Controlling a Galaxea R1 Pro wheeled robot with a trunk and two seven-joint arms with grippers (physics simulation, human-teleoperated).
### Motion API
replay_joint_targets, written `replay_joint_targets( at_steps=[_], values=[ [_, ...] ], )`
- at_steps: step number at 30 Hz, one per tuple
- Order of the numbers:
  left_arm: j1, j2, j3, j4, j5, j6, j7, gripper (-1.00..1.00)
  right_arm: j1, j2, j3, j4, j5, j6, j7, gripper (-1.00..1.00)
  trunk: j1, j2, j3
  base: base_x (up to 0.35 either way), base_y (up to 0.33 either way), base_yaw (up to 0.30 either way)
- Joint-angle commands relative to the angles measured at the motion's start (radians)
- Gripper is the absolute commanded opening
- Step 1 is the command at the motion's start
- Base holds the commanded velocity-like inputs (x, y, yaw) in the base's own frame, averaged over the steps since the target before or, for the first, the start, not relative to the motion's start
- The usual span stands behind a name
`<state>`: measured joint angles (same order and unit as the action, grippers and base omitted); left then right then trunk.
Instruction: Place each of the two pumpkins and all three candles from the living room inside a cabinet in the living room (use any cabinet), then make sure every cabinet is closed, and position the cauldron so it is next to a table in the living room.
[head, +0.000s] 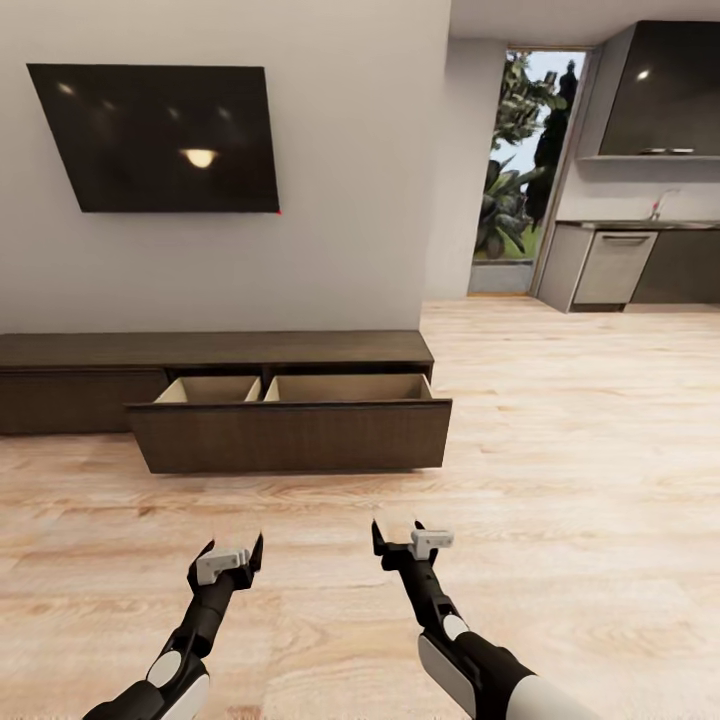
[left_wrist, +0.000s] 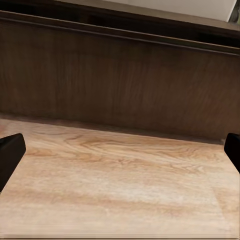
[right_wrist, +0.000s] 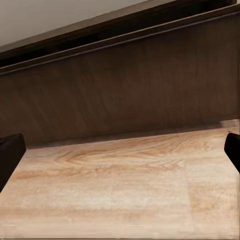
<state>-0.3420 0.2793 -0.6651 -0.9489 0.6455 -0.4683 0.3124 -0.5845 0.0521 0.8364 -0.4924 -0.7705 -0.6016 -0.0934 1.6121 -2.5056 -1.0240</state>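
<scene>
Dark-brown cabinet (head: 215, 350), drawer (head: 290, 425) open, inside unseen

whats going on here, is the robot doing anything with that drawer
The robot faces the long dark-brown cabinet under the wall-mounted TV. The cabinet's wide drawer is pulled out, and what shows of its two compartments looks empty. Both arms are held low over the wooden floor, short of the drawer. The left pincer and the right pincer are open and hold nothing. Neither touches the drawer front.

Bright even render, lamp glare on the television (head: 160, 137), wrist views soft
</scene>
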Motion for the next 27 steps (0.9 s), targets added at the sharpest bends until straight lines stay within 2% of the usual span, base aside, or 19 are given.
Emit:
replay_joint_targets(
  at_steps=[1,8,14,16,27],
  values=[
    [-0.002,0.001,-0.007,-0.001,0.005,-0.006,0.008,1.00,-0.001,-0.002,0.009,0.001,-0.002,-0.004,-0.009,1.00,0.000,-0.001,-0.005,0.000,0.000,0.000],
    [-0.001,-0.002,-0.004,0.003,0.006,-0.005,0.014,1.00,-0.001,-0.003,0.008,0.009,-0.006,-0.002,-0.008,1.00,0.000,-0.001,-0.005,0.000,0.000,0.000],
    [-0.001,-0.005,-0.003,-0.002,0.006,-0.005,0.111,1.00,-0.001,-0.003,0.007,0.014,-0.015,0.003,-0.009,1.00,0.000,-0.001,-0.005,0.026,-0.018,0.000],
    [-0.001,-0.006,-0.003,-0.003,0.005,-0.004,0.118,1.00,-0.001,-0.003,0.007,0.015,-0.016,0.004,-0.010,1.00,0.000,-0.001,-0.005,0.083,-0.016,0.000],
    [-0.002,-0.005,-0.013,-0.004,0.002,-0.004,0.123,1.00,-0.001,-0.003,0.006,0.015,-0.018,0.006,-0.011,1.00,0.000,-0.001,-0.005,0.290,-0.002,0.000]
  ],
)
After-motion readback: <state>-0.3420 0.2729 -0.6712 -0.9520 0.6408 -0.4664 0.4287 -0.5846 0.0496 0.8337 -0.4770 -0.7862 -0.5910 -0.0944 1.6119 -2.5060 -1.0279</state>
